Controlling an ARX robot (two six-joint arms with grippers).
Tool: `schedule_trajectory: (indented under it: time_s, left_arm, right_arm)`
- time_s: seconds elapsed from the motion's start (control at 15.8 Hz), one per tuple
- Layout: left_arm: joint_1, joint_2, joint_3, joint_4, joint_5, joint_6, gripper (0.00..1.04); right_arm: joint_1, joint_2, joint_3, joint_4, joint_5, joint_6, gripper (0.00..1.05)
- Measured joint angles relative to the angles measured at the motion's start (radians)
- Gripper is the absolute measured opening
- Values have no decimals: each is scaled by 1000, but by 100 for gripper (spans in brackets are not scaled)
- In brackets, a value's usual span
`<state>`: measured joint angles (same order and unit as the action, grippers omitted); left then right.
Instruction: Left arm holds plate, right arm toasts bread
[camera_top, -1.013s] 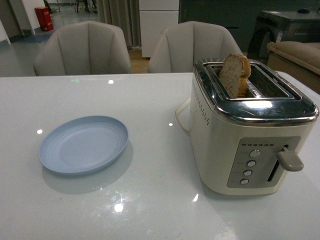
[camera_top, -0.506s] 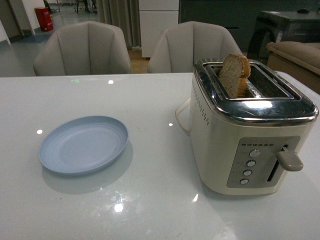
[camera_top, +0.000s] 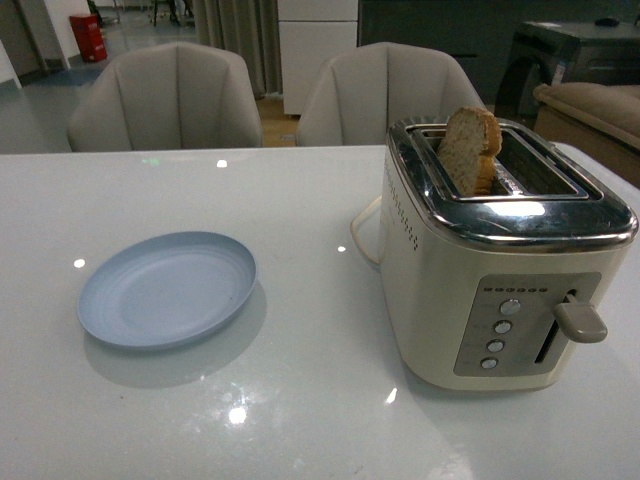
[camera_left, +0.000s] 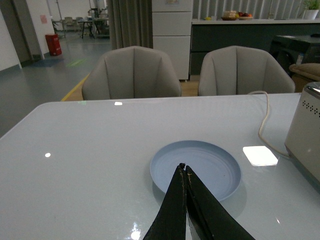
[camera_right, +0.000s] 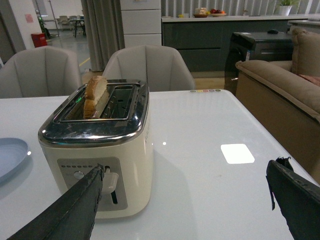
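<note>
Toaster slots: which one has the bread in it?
The left slot as the front view shows it, on the plate's side, holds the bread; the other slot is empty.

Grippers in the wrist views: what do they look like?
Left gripper: flat matte black fingers tapering to narrow tips. Right gripper: broad, flat black fingers with a dull, slightly worn surface. No markings or cables show on either gripper.

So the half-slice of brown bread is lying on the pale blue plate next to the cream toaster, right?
Not quite. The half-slice of brown bread stands in a slot of the cream toaster, not on the pale blue plate, which is bare beside it. The front view shows this.
</note>
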<state>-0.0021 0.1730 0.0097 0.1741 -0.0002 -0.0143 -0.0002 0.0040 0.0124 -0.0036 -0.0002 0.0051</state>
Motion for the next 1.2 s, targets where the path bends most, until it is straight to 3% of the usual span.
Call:
schedule_trajectory:
  time_s: [0.13,0.44,0.76,0.82,0.89,1.2]
  left_arm:
    - [0,-151,1,-189,0,0,2]
    - [2,-164,1,-178,0,0,2]
    - [2,-164,1,-178,0,0,63]
    - [2,-164,1,-178,0,0,88]
    - [2,-164,1,-178,0,0,98]
    - [2,-164,1,-178,0,0,98]
  right_arm:
    - [0,0,0,0,0,0,98]
    - [0,0,0,1,0,0,98]
    - [0,0,0,0,0,0,98]
    - [0,0,0,0,0,0,98]
    - [0,0,0,0,0,0,98]
    - [0,0,0,0,0,0,98]
